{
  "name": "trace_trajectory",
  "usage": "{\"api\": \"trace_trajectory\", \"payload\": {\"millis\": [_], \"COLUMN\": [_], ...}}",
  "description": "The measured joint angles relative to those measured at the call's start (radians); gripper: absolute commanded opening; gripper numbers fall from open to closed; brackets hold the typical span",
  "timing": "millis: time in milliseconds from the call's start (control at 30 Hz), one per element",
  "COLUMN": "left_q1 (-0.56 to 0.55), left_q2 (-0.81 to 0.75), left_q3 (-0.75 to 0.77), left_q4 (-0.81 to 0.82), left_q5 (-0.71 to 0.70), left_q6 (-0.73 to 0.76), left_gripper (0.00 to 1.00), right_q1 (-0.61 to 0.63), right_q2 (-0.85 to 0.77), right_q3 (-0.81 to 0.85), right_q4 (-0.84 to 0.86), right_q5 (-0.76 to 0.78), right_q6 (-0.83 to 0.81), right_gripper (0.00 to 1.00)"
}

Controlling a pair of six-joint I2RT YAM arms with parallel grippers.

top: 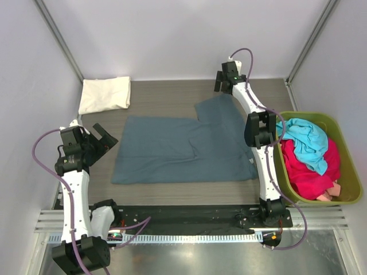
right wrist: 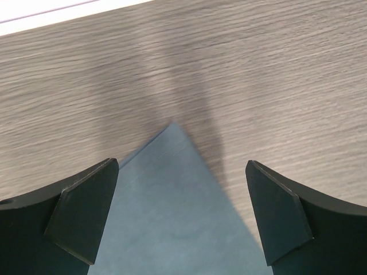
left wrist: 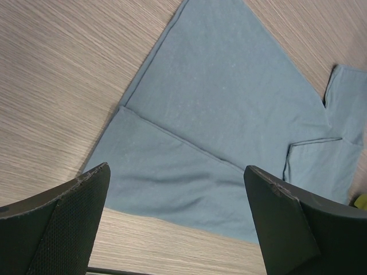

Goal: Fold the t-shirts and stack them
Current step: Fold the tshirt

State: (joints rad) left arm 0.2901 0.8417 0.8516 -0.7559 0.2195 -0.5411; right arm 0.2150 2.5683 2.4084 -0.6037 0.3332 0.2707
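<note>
A dark slate-blue t-shirt (top: 178, 149) lies partly folded and flat in the middle of the table; it also shows in the left wrist view (left wrist: 229, 114). Its far sleeve corner (right wrist: 172, 195) lies between my right fingers. A folded cream-white t-shirt (top: 105, 93) sits at the far left. A turquoise t-shirt (top: 307, 142) and a pink-red t-shirt (top: 309, 169) lie in the bin. My left gripper (top: 104, 136) is open and empty, just left of the blue shirt's left edge. My right gripper (top: 223, 81) is open and empty above the sleeve corner at the back.
An olive-green plastic bin (top: 350, 166) stands at the right edge of the table. White walls enclose the back and both sides. A black strip and metal rail (top: 189, 220) run along the near edge by the arm bases.
</note>
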Motion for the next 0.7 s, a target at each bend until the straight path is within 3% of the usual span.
{"api": "trace_trajectory", "payload": {"millis": [267, 400, 500, 600, 633, 667, 700], "left_q1": [0.000, 0.000, 0.006, 0.014, 0.017, 0.021, 0.025], "left_q2": [0.000, 0.000, 0.000, 0.000, 0.000, 0.000, 0.000], "left_q3": [-0.005, -0.005, -0.005, -0.005, -0.005, -0.005, -0.005], "left_q4": [0.004, 0.004, 0.004, 0.004, 0.005, 0.004, 0.004], "left_q5": [0.014, 0.018, 0.020, 0.021, 0.021, 0.021, 0.021], "left_q6": [0.000, 0.000, 0.000, 0.000, 0.000, 0.000, 0.000], "left_gripper": [1.00, 1.00, 1.00, 1.00, 1.00, 1.00, 1.00], "right_q1": [-0.037, -0.035, -0.030, -0.025, -0.024, -0.024, -0.024], "right_q2": [0.064, 0.095, 0.098, 0.097, 0.096, 0.095, 0.090], "right_q3": [0.012, 0.019, 0.018, 0.000, -0.008, -0.017, -0.027], "right_q4": [0.047, 0.067, 0.086, 0.113, 0.128, 0.140, 0.151], "right_q5": [-0.025, -0.050, -0.069, -0.078, -0.079, -0.082, -0.084], "right_q6": [-0.011, -0.006, -0.004, -0.009, -0.010, -0.012, -0.011], "right_gripper": [0.98, 0.88, 0.69, 0.38, 0.23, 0.16, 0.02]}}
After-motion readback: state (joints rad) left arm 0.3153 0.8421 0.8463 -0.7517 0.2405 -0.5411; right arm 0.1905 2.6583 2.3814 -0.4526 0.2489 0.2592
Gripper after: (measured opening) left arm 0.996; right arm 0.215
